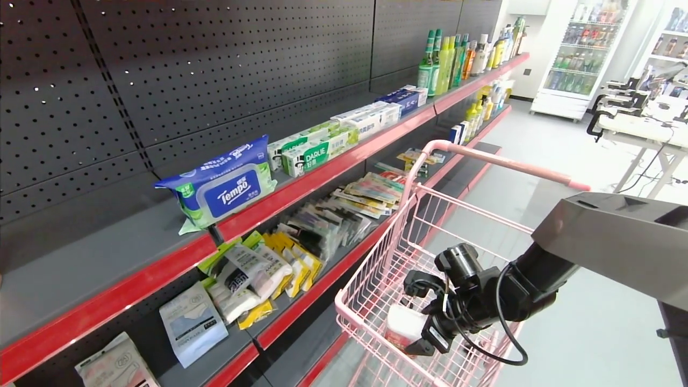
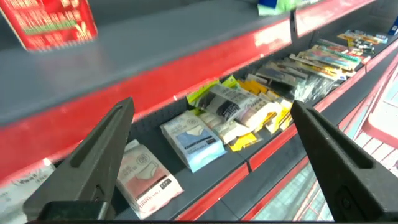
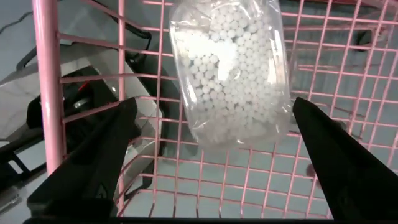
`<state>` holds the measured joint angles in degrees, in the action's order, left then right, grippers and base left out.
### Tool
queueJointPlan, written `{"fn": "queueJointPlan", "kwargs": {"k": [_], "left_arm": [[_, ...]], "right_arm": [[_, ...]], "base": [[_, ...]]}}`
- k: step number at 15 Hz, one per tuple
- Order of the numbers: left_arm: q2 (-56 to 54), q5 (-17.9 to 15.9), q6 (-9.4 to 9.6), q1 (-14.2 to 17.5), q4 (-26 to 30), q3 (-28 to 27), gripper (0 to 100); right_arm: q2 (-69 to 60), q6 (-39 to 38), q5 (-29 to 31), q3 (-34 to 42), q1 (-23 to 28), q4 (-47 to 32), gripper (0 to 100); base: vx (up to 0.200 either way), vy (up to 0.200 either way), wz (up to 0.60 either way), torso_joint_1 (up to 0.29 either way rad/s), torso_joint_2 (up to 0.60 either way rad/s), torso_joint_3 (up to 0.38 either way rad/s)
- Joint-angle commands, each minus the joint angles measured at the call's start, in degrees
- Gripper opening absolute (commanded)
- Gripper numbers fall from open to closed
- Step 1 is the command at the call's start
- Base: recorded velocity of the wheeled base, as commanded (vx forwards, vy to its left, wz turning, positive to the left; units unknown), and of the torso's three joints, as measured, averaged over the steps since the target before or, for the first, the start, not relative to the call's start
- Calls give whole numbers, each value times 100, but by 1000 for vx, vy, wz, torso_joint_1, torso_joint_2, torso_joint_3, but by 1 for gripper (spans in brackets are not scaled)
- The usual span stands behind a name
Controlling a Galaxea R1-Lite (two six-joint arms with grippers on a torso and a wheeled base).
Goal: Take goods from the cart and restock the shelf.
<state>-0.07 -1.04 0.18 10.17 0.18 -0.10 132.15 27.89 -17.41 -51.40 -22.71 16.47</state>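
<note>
Right gripper down in the cart (image 1: 371, 269), spread wide over bead bag (image 3: 230, 68); left gripper (image 2: 211, 106) also wide open, facing shelf (image 2: 161, 46).

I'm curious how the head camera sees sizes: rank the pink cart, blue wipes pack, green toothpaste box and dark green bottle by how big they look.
1. pink cart
2. blue wipes pack
3. green toothpaste box
4. dark green bottle

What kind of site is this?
Looks like a small retail shop, possibly a mock-up: long stocked shelves, a pink shopping cart, and a glass-door drinks fridge at the far end.
</note>
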Motion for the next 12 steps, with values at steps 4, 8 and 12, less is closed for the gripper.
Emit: {"fn": "queueJointPlan", "kwargs": {"k": [4, 8, 12], "left_arm": [[7, -2, 8, 3, -1, 1, 100], [7, -2, 8, 3, -1, 1, 100], [7, -2, -1, 3, -1, 1, 100]], "right_arm": [[74, 6, -149, -248, -5, -3, 100], [382, 6, -131, -477, -49, 5, 100], [549, 50, -140, -494, -58, 93, 100]], "base": [[0, 0, 0, -137, 349, 209], [0, 0, 0, -12, 37, 19], [0, 0, 0, 0, 0, 0]]}}
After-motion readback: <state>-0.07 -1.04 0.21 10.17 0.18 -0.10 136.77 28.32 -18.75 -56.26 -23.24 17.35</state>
